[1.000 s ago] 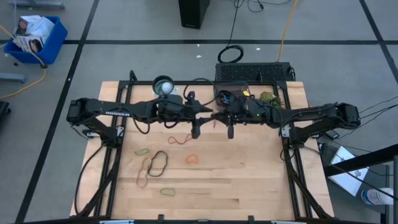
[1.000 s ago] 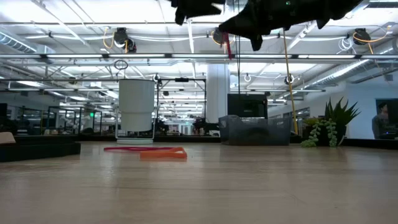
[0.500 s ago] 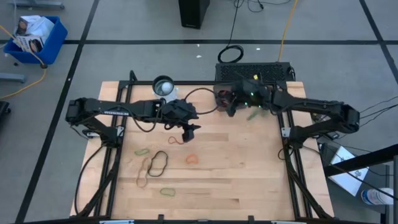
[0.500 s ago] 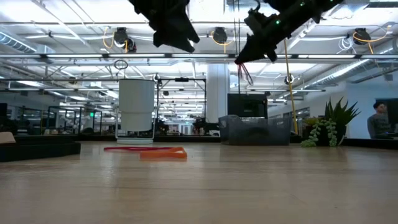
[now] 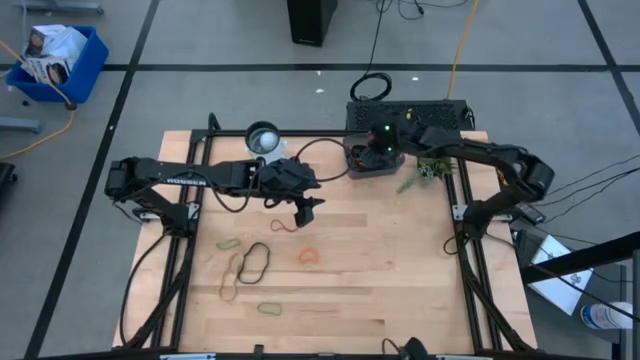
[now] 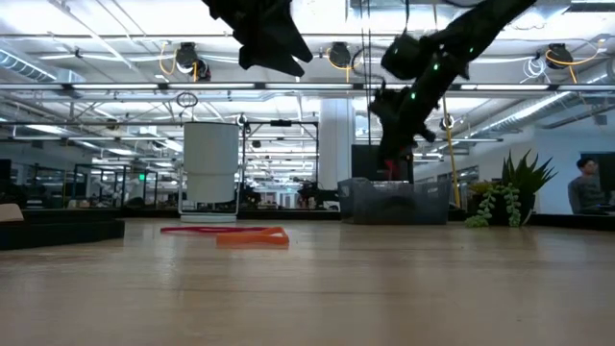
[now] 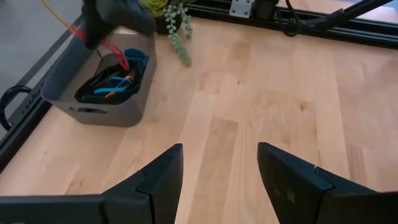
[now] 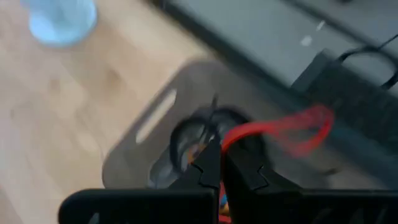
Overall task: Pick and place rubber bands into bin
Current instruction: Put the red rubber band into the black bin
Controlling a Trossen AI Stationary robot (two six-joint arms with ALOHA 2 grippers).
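Note:
The smoky-grey bin (image 5: 356, 170) stands at the table's far edge with several bands inside (image 7: 112, 84). My right gripper (image 5: 372, 160) hangs just above it, shut on a red rubber band (image 8: 280, 130). My left gripper (image 7: 221, 177) is open over the middle of the table (image 5: 305, 208), with nothing between its fingers. Loose rubber bands lie flat on the wood: a red one (image 5: 287, 224), an orange one (image 5: 308, 256), a black one (image 5: 255, 262), green ones (image 5: 228, 243) and a tan one (image 5: 230, 290). My right gripper pinches the red band (image 8: 233, 140) between its two fingertips, slanting down over the bin. Most of the loop sticks out past the fingers. In the left wrist view the band (image 7: 115, 50) hangs slack below the gripper, reaching down toward the bin's opening.
A white round canister (image 5: 263, 137) stands at the far edge, left of the bin. A small green plant (image 5: 430, 165) sits right of the bin. Black frame rails run along the table's sides. Bare wood (image 5: 400, 270) lies on the near right.
My right gripper has swung from the table's middle toward the far edge, tipped downward, and come over the bin with the red band still in its fingers. My left gripper has tipped downward and otherwise stayed over the middle.

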